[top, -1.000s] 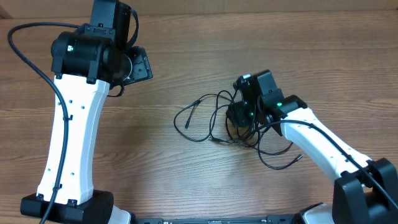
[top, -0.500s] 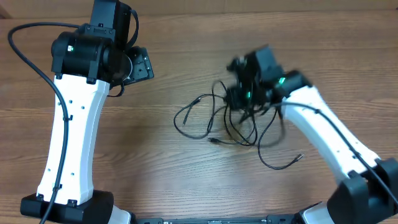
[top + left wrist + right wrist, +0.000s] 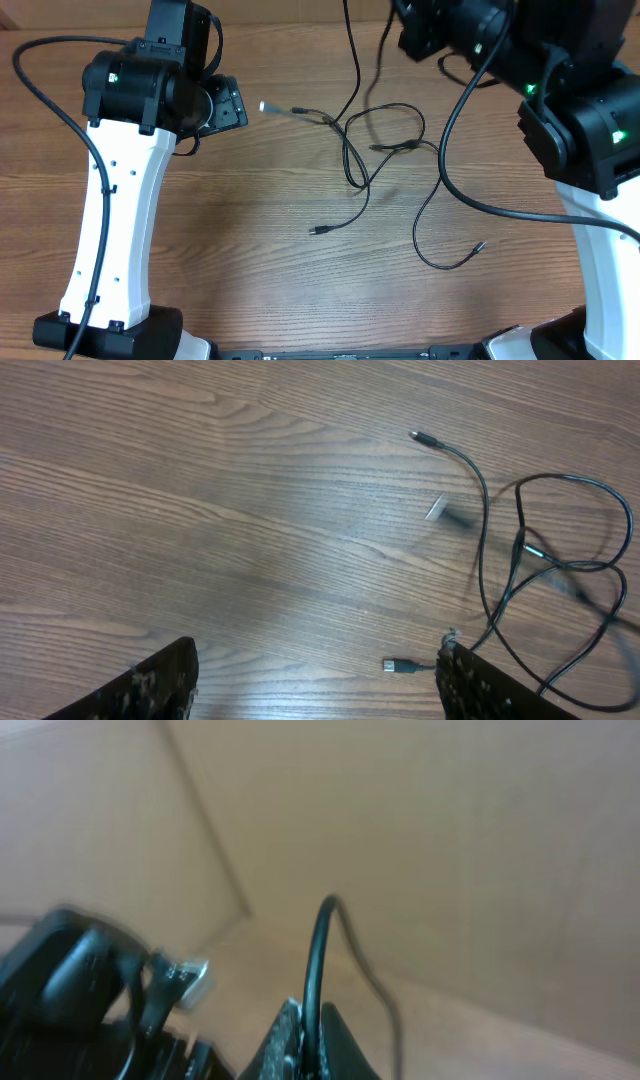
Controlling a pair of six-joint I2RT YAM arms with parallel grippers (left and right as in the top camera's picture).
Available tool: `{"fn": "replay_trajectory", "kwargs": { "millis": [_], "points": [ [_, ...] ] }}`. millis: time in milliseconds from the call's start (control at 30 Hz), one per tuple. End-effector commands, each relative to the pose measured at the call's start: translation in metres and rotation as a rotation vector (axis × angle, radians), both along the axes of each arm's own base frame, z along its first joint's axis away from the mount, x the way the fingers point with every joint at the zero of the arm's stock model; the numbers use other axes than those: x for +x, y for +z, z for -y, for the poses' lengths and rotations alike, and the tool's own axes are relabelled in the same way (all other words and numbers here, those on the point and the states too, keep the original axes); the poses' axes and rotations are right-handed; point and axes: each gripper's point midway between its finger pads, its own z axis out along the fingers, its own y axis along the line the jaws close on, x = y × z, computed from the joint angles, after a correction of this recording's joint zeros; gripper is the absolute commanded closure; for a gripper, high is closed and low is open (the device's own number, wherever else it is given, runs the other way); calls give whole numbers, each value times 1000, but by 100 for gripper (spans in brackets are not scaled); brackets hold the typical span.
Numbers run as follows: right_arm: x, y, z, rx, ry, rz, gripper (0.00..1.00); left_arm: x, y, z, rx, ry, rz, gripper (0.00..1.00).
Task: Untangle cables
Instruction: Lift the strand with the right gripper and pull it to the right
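Cables (image 3: 347, 155) sprawl in loose black loops.

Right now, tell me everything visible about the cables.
The cables are thin, black, flexible cords with small silver plug tips, seemingly rubber-sheathed. They lie in loose loops on the wooden table, crossing one another near the middle, with free ends splayed outward. One strand rises off the wood toward the far edge, pinched in the right pincer.

light: bright, even | glare: soft sheen on table (image 3: 280, 520) | blur: right wrist heavy
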Motion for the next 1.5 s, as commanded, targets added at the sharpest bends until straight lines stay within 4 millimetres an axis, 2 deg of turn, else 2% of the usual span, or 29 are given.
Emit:
{"fn": "replay_trajectory", "kwargs": {
  "millis": [0, 33, 133, 233, 267, 300, 367, 500, 567, 633, 767, 800, 900, 933, 1000, 1033, 1100, 1167, 1200, 1233, 1267, 1400, 1467],
  "points": [
    [7, 39, 31, 48, -189, 120, 96, 0, 1, -2, -6, 20, 3, 24],
    [10, 44, 35, 55, -217, 137, 96, 0, 1, -2, -6, 20, 2, 24],
    [21, 50, 65, 54, -404, 163, 96, -1, 1, -2, -6, 21, 0, 24],
    [28, 46, 105, -46, -611, 183, 96, -1, 1, -2, -4, 17, 0, 24],
    [30, 41, 124, -96, -705, 174, 96, -1, 1, -2, -4, 17, 0, 24],
    [30, 34, 138, -144, -765, 154, 96, -1, 1, -2, -4, 17, 0, 24],
    [30, 16, 146, -240, -767, 105, 96, -1, 1, -2, -4, 17, 0, 24],
    [16, -65, 150, -447, -663, -177, 96, -1, 1, -2, -3, 17, 1, 24],
    [7, -103, 172, -539, -709, -331, 96, 0, 1, -2, -4, 17, 3, 24],
    [2, -125, 208, -580, -860, -438, 96, 0, 2, -2, -4, 17, 5, 23],
    [3, -139, 245, -598, -972, -515, 96, 1, 2, -2, -4, 14, 9, 23],
    [4, -139, 250, -584, -991, -518, 96, 1, 2, -2, -4, 14, 9, 23],
    [12, -127, 283, -507, -1110, -479, 96, 1, 2, -2, -4, 14, 9, 23],
    [15, -123, 288, -487, -1129, -461, 96, 1, 2, -2, -4, 14, 9, 23],
    [22, -120, 285, -443, -1100, -443, 96, 1, 2, -2, -4, 14, 9, 23],
    [29, -128, 261, -430, -933, -461, 96, 2, 2, -2, -5, 14, 13, 23],
    [31, -147, 218, -495, -610, -489, 96, 4, 3, -2, -6, 14, 20, 23],
    [25, -162, 205, -540, -491, -524, 96, 4, 3, -1, -7, 14, 22, 23],
    [19, -172, 205, -567, -474, -567, 96, 4, 3, -1, -7, 14, 22, 23],
    [11, -188, 217, -629, -513, -642, 96, 4, 3, -1, -7, 14, 22, 23],
    [8, -194, 229, -663, -569, -678, 96, 4, 3, -1, -7, 14, 23, 23],
    [6, -190, 277, -666, -892, -716, 96, 5, 4, -1, -8, 14, 27, 23],
    [10, -182, 290, -621, -1004, -687, 96, 5, 4, -1, -8, 14, 25, 23]
  ]
}}
